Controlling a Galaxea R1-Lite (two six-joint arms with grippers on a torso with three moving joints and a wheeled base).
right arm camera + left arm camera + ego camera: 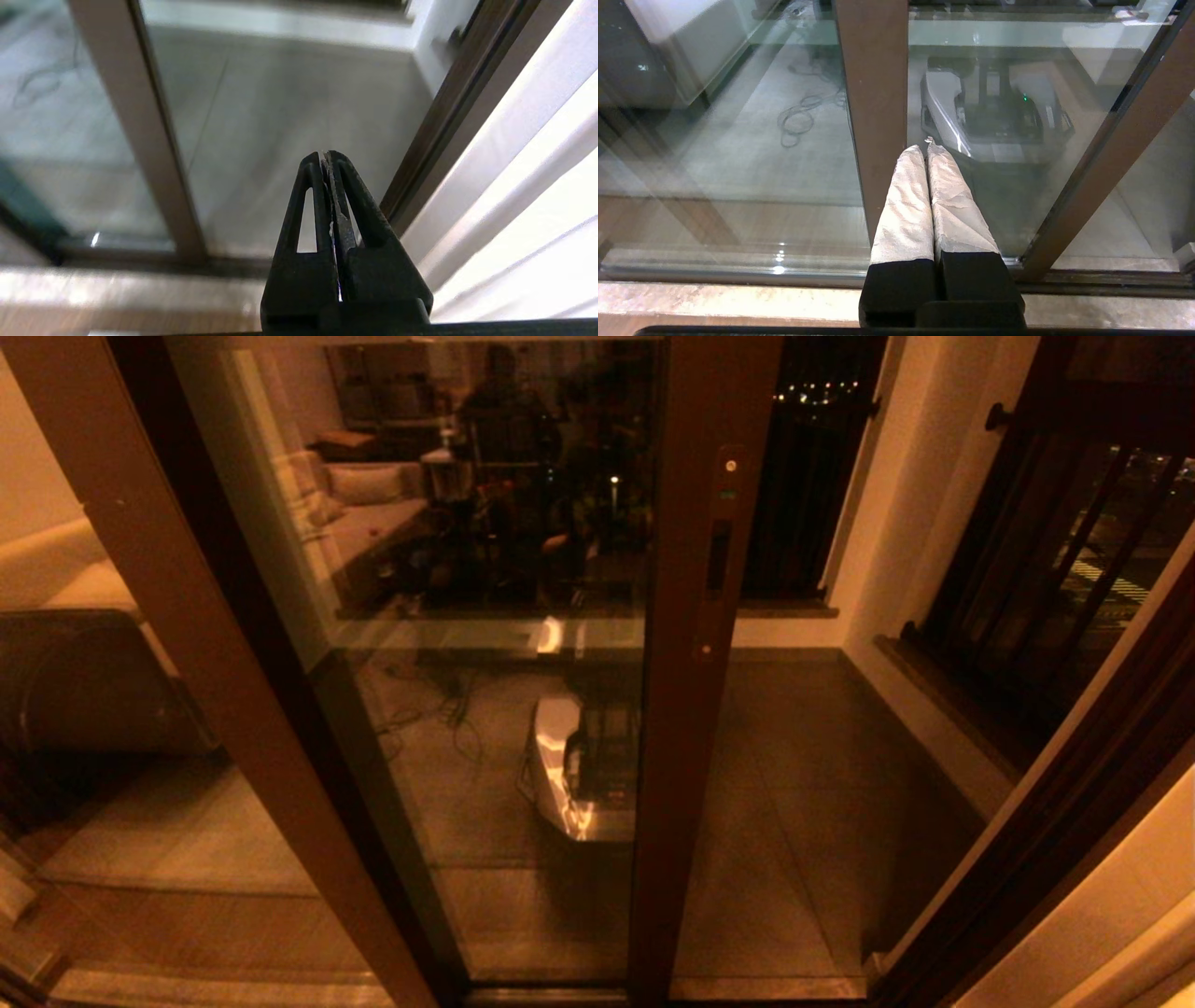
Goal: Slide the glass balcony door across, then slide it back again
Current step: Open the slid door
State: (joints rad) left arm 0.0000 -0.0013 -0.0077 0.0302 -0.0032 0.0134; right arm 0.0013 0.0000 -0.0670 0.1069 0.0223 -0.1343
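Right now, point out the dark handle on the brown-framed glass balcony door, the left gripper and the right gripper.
dark handle [718,556], head view: middle of the recessed slot on the door's stile.
left gripper [927,148], left wrist view: between the padded fingertips.
right gripper [328,156], right wrist view: between the black fingertips.

The glass balcony door [485,616] has a dark brown frame, and its glass reflects a room in dim orange and black tones. The handle [717,555] on the brown stile is black, and there is a small green dot above it. The railing [1055,541] is black with vertical bars. The balcony floor [794,784] is grey-brown with thin tile lines. The wall [924,495] beside it is cream.

The left gripper [926,145] has pale grey-white fingers, slightly wrinkled, on a black base. The right gripper [327,154] is all black. The curtain [537,200] near it is white with soft vertical folds.
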